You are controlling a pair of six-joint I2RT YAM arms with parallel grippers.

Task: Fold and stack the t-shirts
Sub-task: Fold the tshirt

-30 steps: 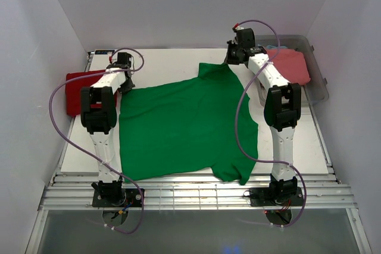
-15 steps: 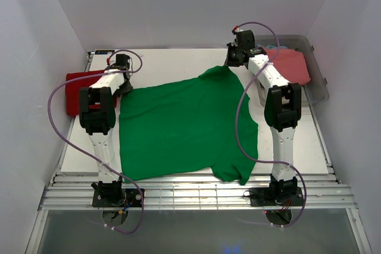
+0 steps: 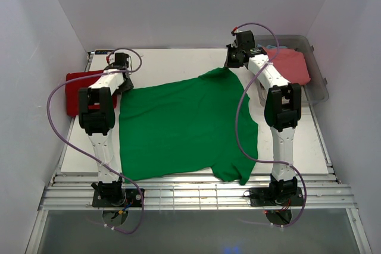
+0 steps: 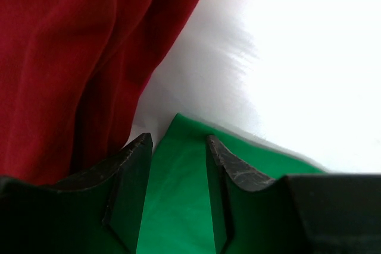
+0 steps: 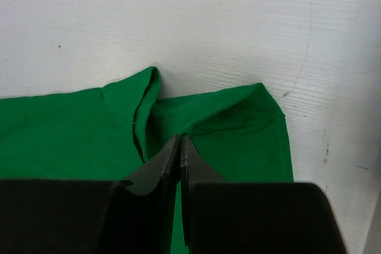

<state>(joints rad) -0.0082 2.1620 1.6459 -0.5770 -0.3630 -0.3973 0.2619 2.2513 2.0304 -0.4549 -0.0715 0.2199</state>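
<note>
The green t-shirt (image 3: pixel 184 126) is spread across the frame's centre. Its upper edge is pinched by the right gripper (image 5: pixel 180 141). The left gripper (image 4: pixel 178 142) is parted astride the upper-left corner and should be closed before both corners are lifted evenly.

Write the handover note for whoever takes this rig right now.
Left gripper: open over the far left corner of the green t-shirt, not closed on it.
Right gripper: shut on the green t-shirt's far right corner.
The green t-shirt lies spread on the table, unfolded. Red t-shirt lies at the table's left edge. Pink t-shirt sits in the clear bin on the right.
Done: green laid out.
Left: probably close the left gripper, fold the green, stack it, then take the pink.
</note>
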